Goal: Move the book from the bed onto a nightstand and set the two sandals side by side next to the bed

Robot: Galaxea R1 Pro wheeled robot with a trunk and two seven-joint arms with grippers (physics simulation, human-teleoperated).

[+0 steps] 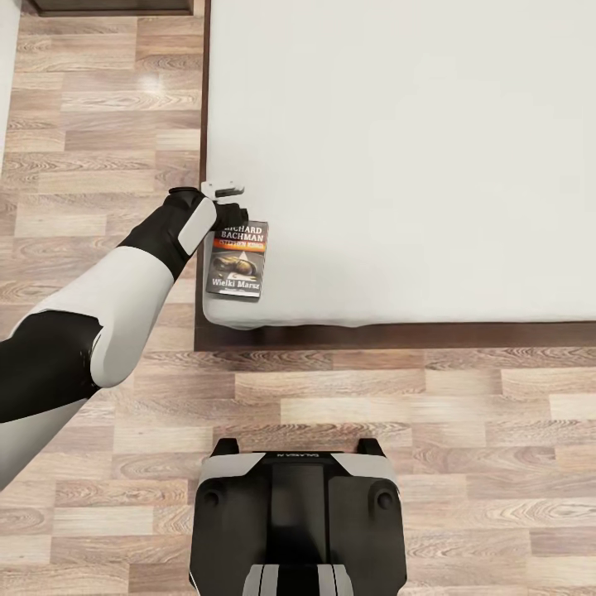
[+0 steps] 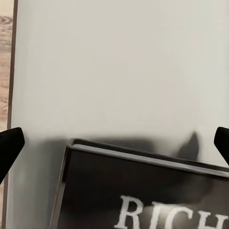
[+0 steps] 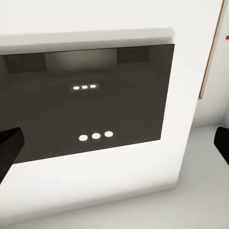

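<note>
The book (image 1: 238, 261) lies flat on the bed (image 1: 397, 149), cover up, at the mattress corner nearest the robot's left arm, its lower edge just short of the mattress edge. Its dark cover shows white "RICHARD BACHMAN" lettering, an orange band and a picture below. The left gripper (image 1: 229, 209) sits over the book's top edge, with the black-and-white forearm reaching in from the wood plank floor (image 1: 99, 124) beside the bed. In the left wrist view the book (image 2: 143, 191) fills the near part of the picture, the letters "RICH" readable, and the left jaws stand spread wide, one dark fingertip (image 2: 8, 143) at each side of the frame, well apart from the book's edges and closed on nothing. The grey mattress (image 2: 119, 62) stretches beyond the book. The right wrist view shows a white panel with a dark glossy rectangle (image 3: 86, 105) reflecting small lights; the right jaws are likewise spread, holding nothing. The robot's base (image 1: 294, 513) stands on the floor at the foot of the bed's dark frame (image 1: 397, 335).
</note>
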